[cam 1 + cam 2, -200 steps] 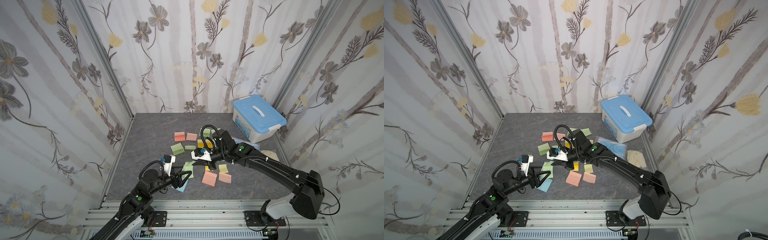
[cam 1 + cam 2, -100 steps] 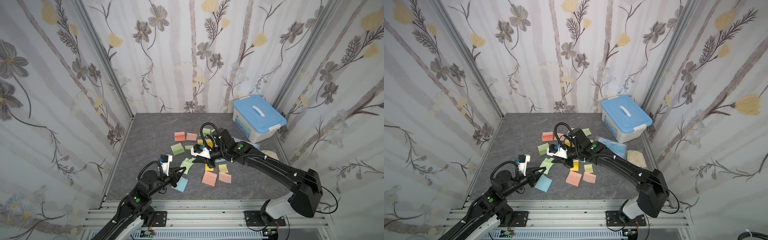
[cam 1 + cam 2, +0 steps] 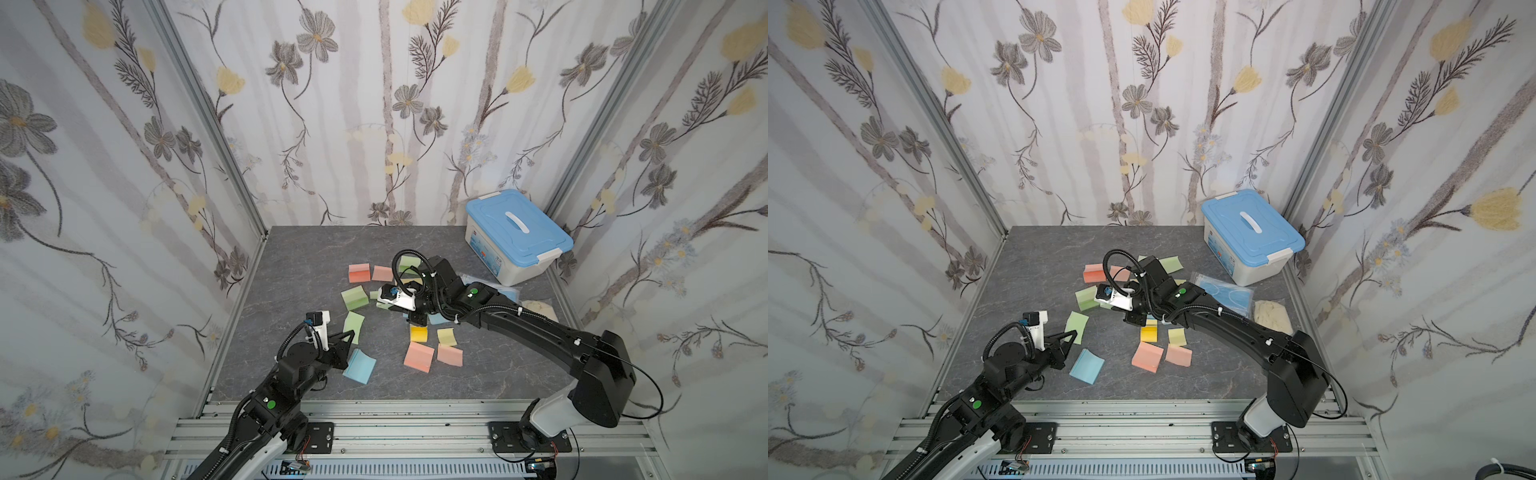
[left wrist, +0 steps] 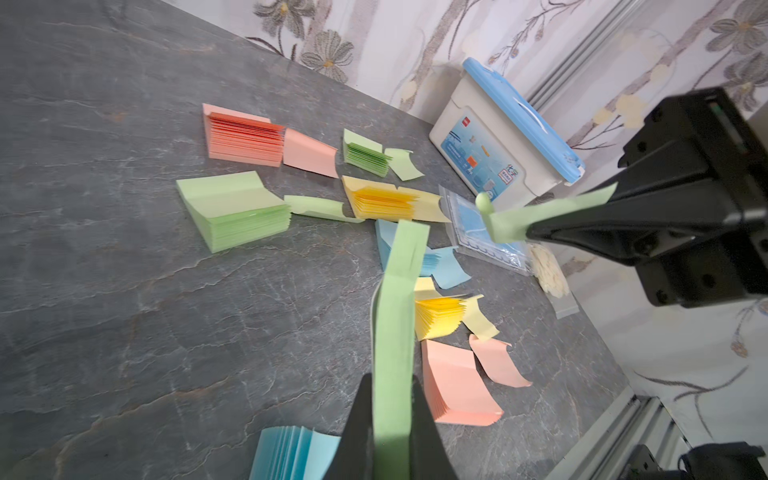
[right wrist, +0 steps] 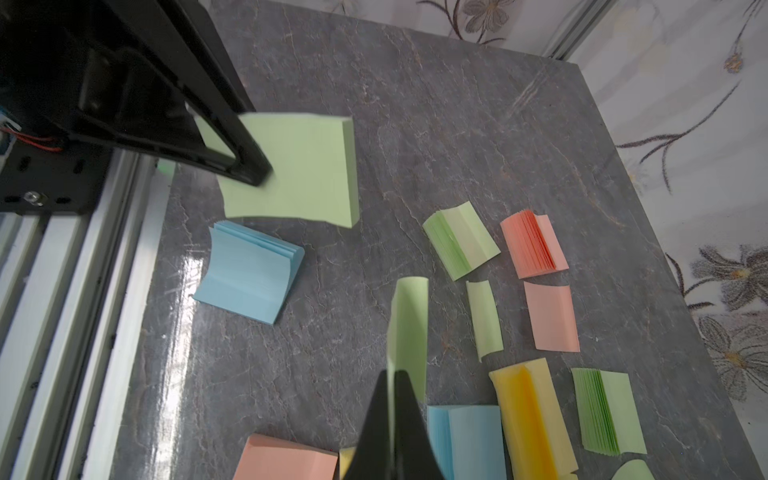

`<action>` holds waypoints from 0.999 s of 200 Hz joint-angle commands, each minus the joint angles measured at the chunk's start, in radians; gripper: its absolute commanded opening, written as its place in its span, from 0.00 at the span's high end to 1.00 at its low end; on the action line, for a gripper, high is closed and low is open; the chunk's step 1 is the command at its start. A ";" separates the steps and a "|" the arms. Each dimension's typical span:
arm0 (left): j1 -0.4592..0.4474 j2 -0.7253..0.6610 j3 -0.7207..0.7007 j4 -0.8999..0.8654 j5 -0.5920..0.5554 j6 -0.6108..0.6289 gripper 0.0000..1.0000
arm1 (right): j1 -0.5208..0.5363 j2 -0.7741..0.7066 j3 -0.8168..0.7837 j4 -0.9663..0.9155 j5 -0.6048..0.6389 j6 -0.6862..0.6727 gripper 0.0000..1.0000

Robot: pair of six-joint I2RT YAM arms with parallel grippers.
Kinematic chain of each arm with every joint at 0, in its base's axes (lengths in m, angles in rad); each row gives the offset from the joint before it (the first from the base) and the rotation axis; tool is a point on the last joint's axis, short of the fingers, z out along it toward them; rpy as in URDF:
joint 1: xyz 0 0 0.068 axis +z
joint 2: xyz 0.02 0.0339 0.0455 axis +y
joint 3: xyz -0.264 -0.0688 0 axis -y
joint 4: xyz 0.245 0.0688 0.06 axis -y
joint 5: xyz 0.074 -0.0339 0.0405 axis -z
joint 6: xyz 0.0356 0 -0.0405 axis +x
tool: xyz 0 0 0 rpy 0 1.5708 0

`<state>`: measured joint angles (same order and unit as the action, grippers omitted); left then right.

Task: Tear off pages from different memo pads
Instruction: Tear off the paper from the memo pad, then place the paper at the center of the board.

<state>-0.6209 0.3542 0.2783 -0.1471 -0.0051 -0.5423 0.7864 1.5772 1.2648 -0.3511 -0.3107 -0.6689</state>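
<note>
Since a second ago: left gripper (image 3: 351, 334) has clamped onto the green pad (image 5: 299, 170) and drawn it back toward its own base, so the gap to the right gripper (image 5: 399, 376) is wider.

Green page (image 5: 409, 320) hangs clear of that pad, pinched in the right gripper's closed fingers over the middle of the table (image 3: 291, 270), among the other pads. Green pad is held by its edge in the left gripper's narrow grip. It appears to be off the table, just beyond the blue pad (image 3: 359, 365).

Progress (judged): this tear looks complete. Loose sheets already lie beside most memo pads, e.g. a salmon page (image 4: 311, 153) against the far salmon pad (image 4: 245, 137), and green, yellow, blue and salmon ones nearer. Blue pad by the left arm shows no loose leaf beside it, so probably still to do. Remaining: set page and pad down, then that one.

Blue-lidded box (image 3: 517, 235) stands at back right, well apart.
</note>
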 commanded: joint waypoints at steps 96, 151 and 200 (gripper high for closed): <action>0.012 0.110 0.093 -0.131 -0.116 -0.162 0.92 | -0.020 0.432 0.216 -0.031 0.209 -0.413 1.00; 0.021 0.198 0.107 -0.079 -0.095 -0.177 0.92 | -0.043 0.501 0.240 -0.047 0.241 -0.429 0.79; 0.039 0.256 0.107 -0.030 -0.079 -0.210 0.93 | -0.042 0.353 0.161 -0.079 0.144 -0.354 0.00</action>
<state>-0.5911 0.5838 0.3779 -0.2428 -0.0963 -0.7158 0.7429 2.0068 1.4548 -0.4133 -0.1020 -1.0733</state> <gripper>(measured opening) 0.103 0.798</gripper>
